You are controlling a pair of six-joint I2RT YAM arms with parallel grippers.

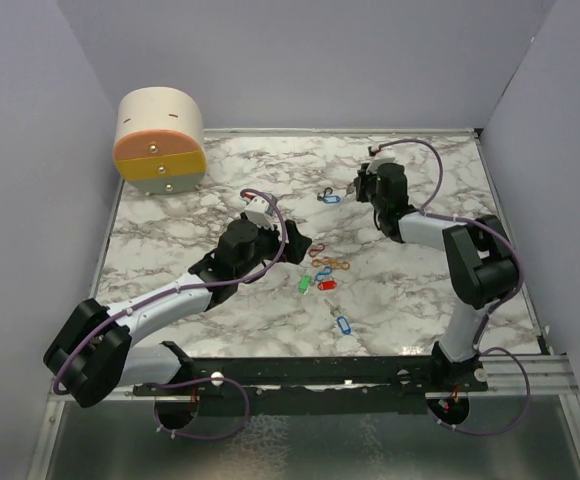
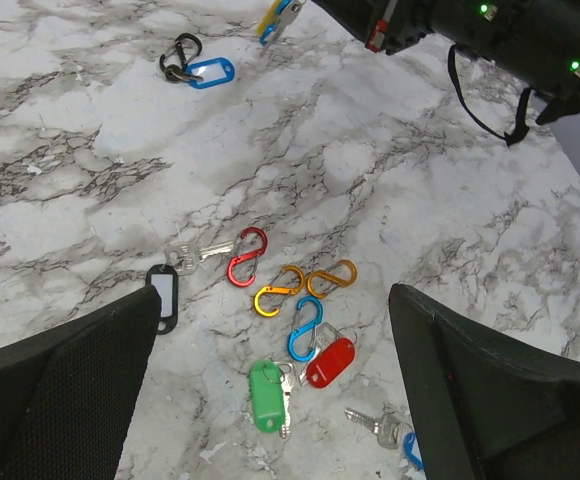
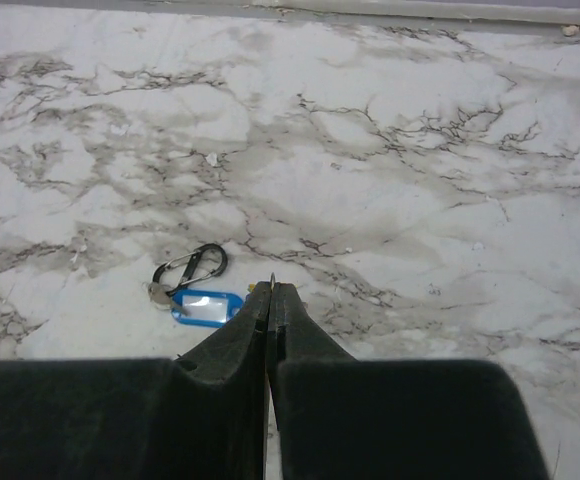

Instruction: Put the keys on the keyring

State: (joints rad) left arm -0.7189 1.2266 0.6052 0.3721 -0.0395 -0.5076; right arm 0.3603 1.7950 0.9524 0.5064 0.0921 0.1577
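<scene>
At the far left corner of the white-and-grey marbled table [image 1: 410, 300] sits the largest loose thing, a round cream drum box with an orange and yellow front [image 1: 160, 140]. From the near edge the two black-and-white arms reach inward: the left one to the table's middle, the right one toward the far right part.

The left gripper [image 2: 275, 292] is spread wide and released, with nothing between its black fingers [image 2: 80, 390]. It hangs over the scatter of small things in the middle. The right gripper [image 3: 271, 290] is clenched tight, tip against tip. A thin sliver of metal pokes up at the tips, and I cannot tell whether anything is pinched there.

Just beside those tips, to the left, a blue-tagged key [image 3: 207, 307] lies flat on the marble, touching a black oval clip [image 3: 192, 266]. The other keys lie loose in the middle:
- a green-tagged key [image 2: 265, 397] just beside a red-tagged key [image 2: 330, 362]
- a black-framed tag with a silver key [image 2: 162, 297], a little apart from them
- a second blue-tagged key [image 1: 343, 325] nearer the near edge

Among them lie S-shaped metal clips — one red clip [image 2: 247, 256], two orange clips [image 2: 278, 290] and one blue clip [image 2: 305, 328] just beside the red tag.
</scene>
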